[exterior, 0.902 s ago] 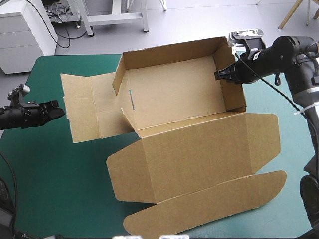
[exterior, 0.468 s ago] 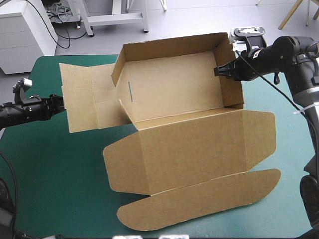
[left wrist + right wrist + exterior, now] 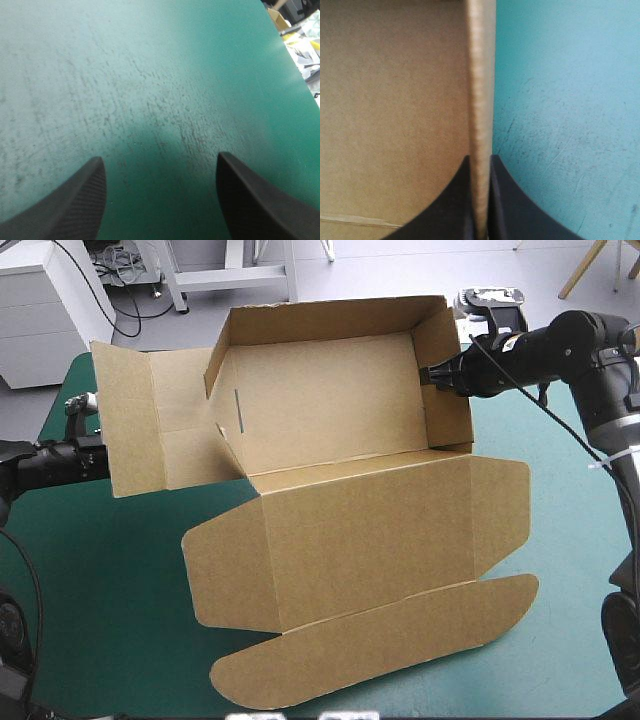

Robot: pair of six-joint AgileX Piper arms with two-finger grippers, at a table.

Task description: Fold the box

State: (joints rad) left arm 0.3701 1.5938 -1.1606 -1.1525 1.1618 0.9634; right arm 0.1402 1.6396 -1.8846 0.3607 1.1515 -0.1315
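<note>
Box (image 3: 330,410) wall pinched by right gripper (image 3: 432,375).

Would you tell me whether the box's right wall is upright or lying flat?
Upright: the right wall stands beside the floor, its top edge pinched in the right end effector.

Brown box (image 3: 330,420) open tray, lid flat; right pincer (image 3: 432,375) apparently pinching right wall.

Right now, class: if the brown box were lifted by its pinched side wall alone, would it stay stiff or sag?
Probably stiff in the panels: the sides of the box stand upright, and the pinched wall runs straight from the right gripper. The flat lid would likely droop at its crease. Likely light: the board looks thin.
</note>
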